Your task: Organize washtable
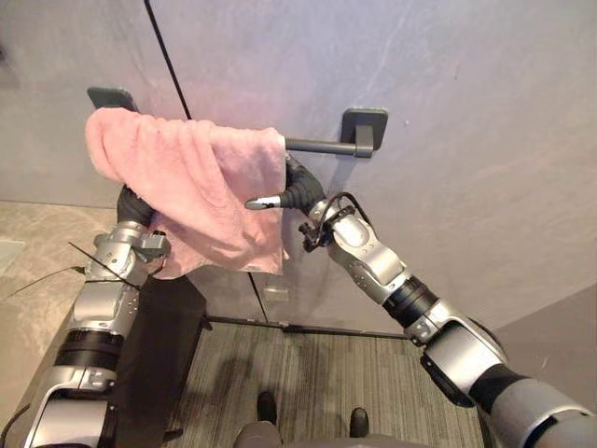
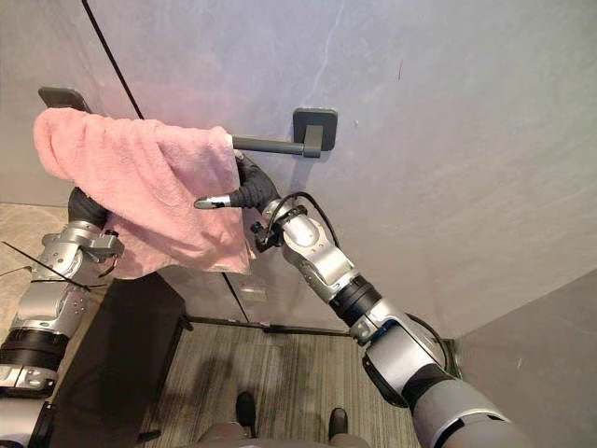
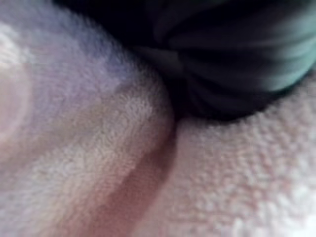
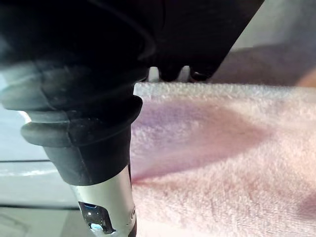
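Note:
A pink towel (image 1: 187,177) hangs bunched over a dark towel bar (image 1: 317,145) fixed on the grey wall by two brackets (image 1: 366,126). The right part of the bar is bare. My right hand (image 1: 300,193) is at the towel's right edge just under the bar. Its thumb (image 1: 266,202) lies across the front of the cloth and its fingers go behind it, but the edge is not yet pinched. My left hand (image 1: 133,205) reaches up behind the towel's lower left part, fingers hidden in the cloth. The left wrist view has pink cloth (image 3: 98,163) close against the hand's dark cover.
A beige stone counter (image 1: 28,271) lies at the lower left. A black panel (image 1: 159,345) stands below the towel beside my left arm. Grey carpet (image 1: 326,373) covers the floor under the wall.

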You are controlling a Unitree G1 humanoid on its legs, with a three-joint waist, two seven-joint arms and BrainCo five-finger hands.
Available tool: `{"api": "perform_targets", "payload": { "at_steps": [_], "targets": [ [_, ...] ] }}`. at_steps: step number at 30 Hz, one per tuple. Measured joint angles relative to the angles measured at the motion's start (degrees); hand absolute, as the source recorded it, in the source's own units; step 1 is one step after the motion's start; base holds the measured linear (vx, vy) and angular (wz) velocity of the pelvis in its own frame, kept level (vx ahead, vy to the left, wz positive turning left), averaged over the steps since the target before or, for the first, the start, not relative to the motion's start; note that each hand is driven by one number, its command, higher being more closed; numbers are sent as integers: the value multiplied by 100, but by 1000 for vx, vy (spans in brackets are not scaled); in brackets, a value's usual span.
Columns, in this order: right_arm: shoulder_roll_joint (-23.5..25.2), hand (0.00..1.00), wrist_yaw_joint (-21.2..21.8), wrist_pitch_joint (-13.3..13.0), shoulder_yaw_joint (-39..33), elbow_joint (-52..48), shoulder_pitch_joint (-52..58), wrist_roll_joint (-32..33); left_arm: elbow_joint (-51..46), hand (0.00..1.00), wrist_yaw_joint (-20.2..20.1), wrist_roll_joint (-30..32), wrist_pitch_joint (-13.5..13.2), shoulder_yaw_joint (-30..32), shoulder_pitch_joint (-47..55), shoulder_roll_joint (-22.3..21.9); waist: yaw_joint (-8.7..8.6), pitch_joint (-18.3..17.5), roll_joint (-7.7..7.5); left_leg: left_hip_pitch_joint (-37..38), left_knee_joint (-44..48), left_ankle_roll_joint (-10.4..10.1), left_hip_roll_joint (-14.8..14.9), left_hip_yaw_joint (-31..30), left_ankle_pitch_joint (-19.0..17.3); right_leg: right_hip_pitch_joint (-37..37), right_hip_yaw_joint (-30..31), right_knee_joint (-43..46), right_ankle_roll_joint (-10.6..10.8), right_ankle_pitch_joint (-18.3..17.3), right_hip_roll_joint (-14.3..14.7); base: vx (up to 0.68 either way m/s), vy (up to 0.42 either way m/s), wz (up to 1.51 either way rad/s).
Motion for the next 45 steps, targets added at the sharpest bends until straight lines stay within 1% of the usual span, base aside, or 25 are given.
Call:
{"api": "perform_targets", "payload": {
  "at_steps": [3, 9, 16, 21, 25, 28, 30, 33, 38, 41, 42, 45],
  "targets": [
    [66, 100, -102, -1, 40, 120, -64, -102, 12, 100, 1, 0, 0, -9, 0, -34, 3, -21, 58, -9, 0, -5, 0, -49, 3, 30, -42, -28, -3, -3, 3, 9, -7, 9],
    [35, 100, -209, 0, -34, 300, -63, -267, 13, 100, 4, 2, 0, -3, 1, -35, 2, -20, 60, -7, -1, -7, 1, -81, 5, 62, -85, -46, -12, -8, 6, -3, -5, 3],
    [-2, 100, -247, 15, -166, 303, -60, -672, 15, 100, 3, 62, 4, 17, 1, -41, -10, -20, 60, -6, -1, -8, 1, -78, 4, 61, -82, -45, -12, -9, 6, 0, 0, 0],
    [40, 100, -236, 20, -539, 53, 282, -880, 26, 100, 34, 108, 25, 486, -8, -21, -5, -20, 60, -5, -1, -9, 0, -81, 4, 68, -91, -44, -17, -13, 3, 0, 0, 0],
    [4, 100, -242, -6, -672, 20, 416, -898, 261, 100, 119, 30, 0, 476, -178, 197, -12, -21, 60, -4, -1, -9, 0, -86, 4, 70, -100, -40, -20, -15, 2, 0, 0, 0],
    [-19, 100, -257, 10, -882, -197, 574, -993, 589, 100, 35, 1, 39, 482, -386, 501, -15, -21, 59, -4, -1, -12, -3, -77, 5, 66, -90, -35, -32, -22, -3, -23, 1, 0],
    [-121, 100, -263, 6, -1023, -394, 808, -997, 704, 100, -25, -1, 45, 585, -378, 602, -6, -22, 57, -5, -2, -36, -7, -71, -13, 60, -86, -34, -32, -22, -9, 0, 0, 0],
    [-196, 100, -258, 6, -1029, -419, 848, -991, 720, 100, -53, -1, 44, 616, -379, 608, -8, -23, 56, 2, -1, -38, -5, -42, -14, 48, -51, -32, -31, -20, -9, 0, 0, -5],
    [-201, 100, -254, 2, -1171, -674, 1010, -829, 924, 100, -268, 2, 78, 605, -354, 606, -27, -26, 50, 2, -2, -37, 6, 74, -16, -30, 52, -1, -21, -10, -5, 0, -2, -11],
    [-202, 100, -225, 3, -1170, -708, 1042, -787, 958, 100, -271, 3, 124, 605, -354, 594, -43, -29, 46, 19, -2, -12, 6, 99, 3, -31, 83, -1, 2, 5, -4, 10, -6, -6],
    [-210, 100, -225, 3, -1173, -740, 1054, -771, 998, 100, -275, 4, 130, 605, -353, 562, -51, -29, 45, 23, -2, -11, 6, 102, 3, -31, 89, -1, 3, 5, -3, 6, -6, -4],
    [-260, 100, -225, 4, -1174, -807, 1080, -751, 1155, 100, -275, 6, 148, 606, -281, 281, -68, -32, 40, 27, -2, -11, 6, 107, 3, -30, 96, 0, 10, 9, -3, 0, 0, 0]
  ]
}}
